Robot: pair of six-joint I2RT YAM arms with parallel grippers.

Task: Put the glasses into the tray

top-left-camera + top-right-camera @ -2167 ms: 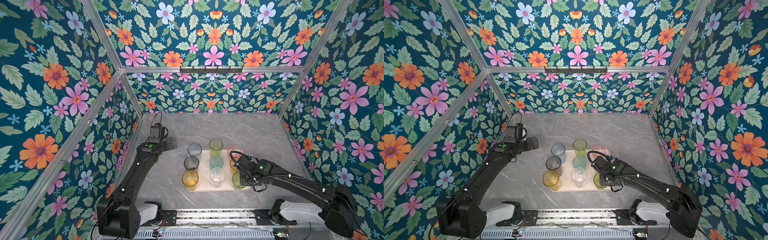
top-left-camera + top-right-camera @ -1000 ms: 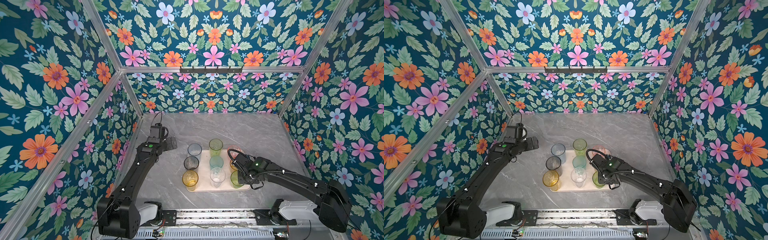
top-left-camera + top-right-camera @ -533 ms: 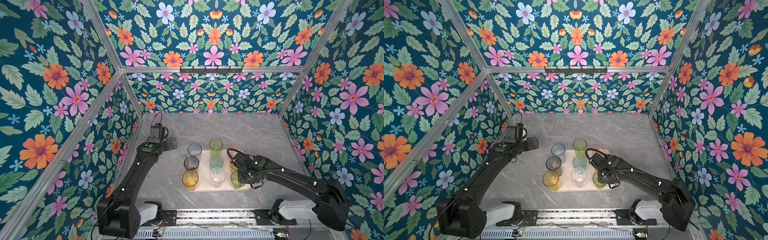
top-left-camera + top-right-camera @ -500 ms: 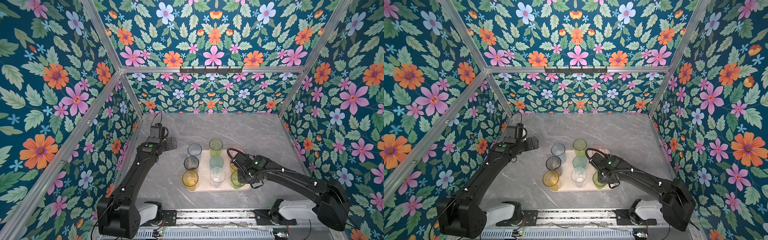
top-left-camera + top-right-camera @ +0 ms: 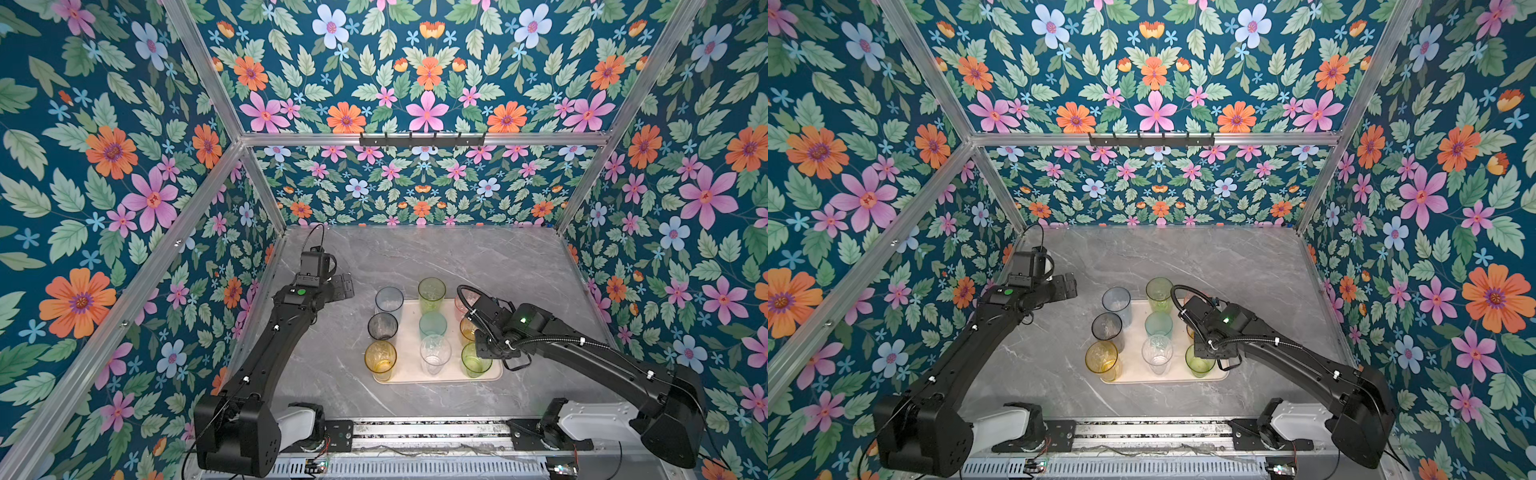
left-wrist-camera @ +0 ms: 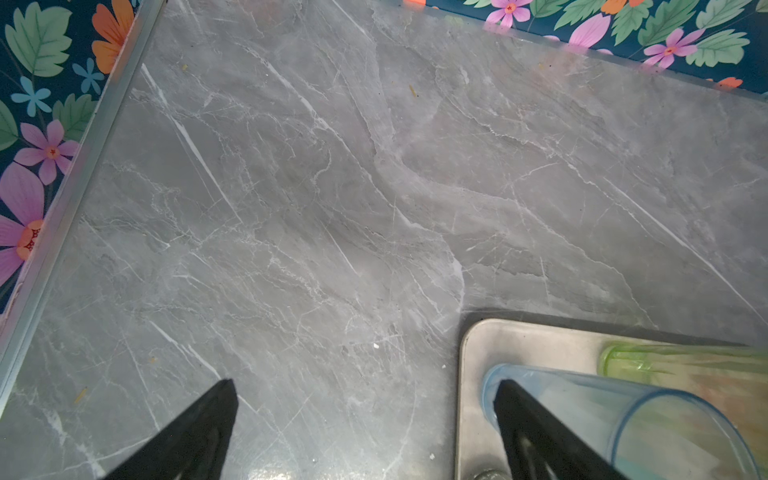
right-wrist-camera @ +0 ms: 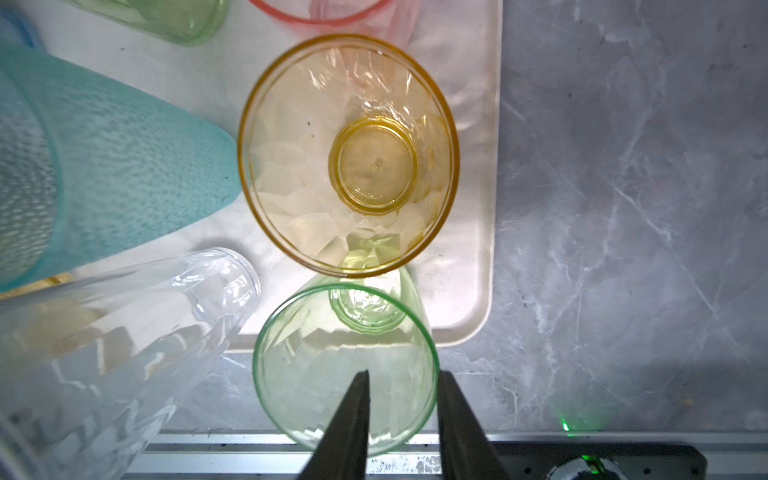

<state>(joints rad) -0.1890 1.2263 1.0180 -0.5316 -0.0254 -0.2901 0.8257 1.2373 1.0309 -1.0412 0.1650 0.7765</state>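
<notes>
Several tinted glasses stand upright in rows on the pale tray (image 5: 496, 375). The short green glass (image 5: 473, 360) (image 7: 299, 374) stands in the tray's near right corner, beside a clear glass (image 5: 435, 352) and in front of a short amber glass (image 7: 349, 153). My right gripper (image 7: 405, 376) hangs over the green glass's rim, open, with one finger inside the glass and one outside. My left gripper (image 6: 363, 384) (image 5: 345, 286) is open over bare table, left of the tray's far left corner, near the blue glass (image 6: 623, 415).
Floral walls close in the grey marble table (image 5: 415, 257) on three sides. A metal rail (image 5: 415, 432) with both arm bases runs along the front edge. The left arm stretches along the left wall.
My right gripper's jaws have parted over the green glass's rim, and the glass now stands on the tray by itself. The left arm has not moved.
</notes>
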